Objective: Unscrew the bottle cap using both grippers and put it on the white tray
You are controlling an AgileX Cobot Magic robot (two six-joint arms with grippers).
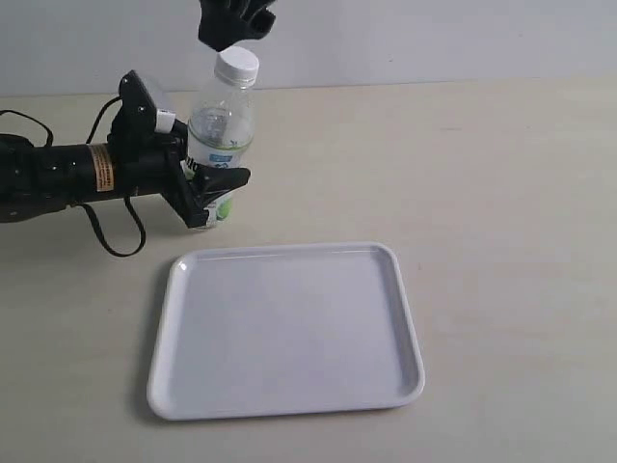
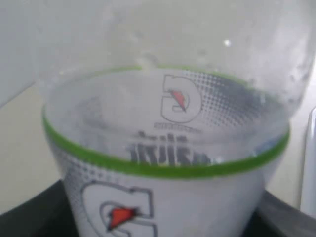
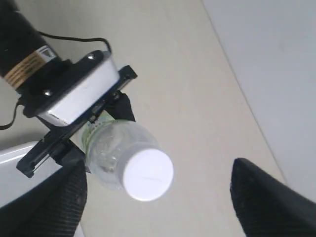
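The clear bottle (image 1: 221,130) stands tilted on the table with its white cap (image 1: 236,66) screwed on top. My left gripper (image 1: 207,188) is shut on the bottle's labelled lower body (image 2: 163,197). From the right wrist view the cap (image 3: 147,174) sits between and below my right gripper's (image 3: 158,197) wide-apart black fingers (image 3: 261,197), touching neither. In the exterior view the right gripper (image 1: 234,34) hangs just above the cap at the top edge. The white tray (image 1: 289,328) lies in front of the bottle with nothing in it.
The left arm (image 1: 58,174) with its yellow label and looping black cable (image 1: 116,236) stretches in from the left edge. A pale wall (image 1: 434,39) rises behind the beige table (image 1: 501,193).
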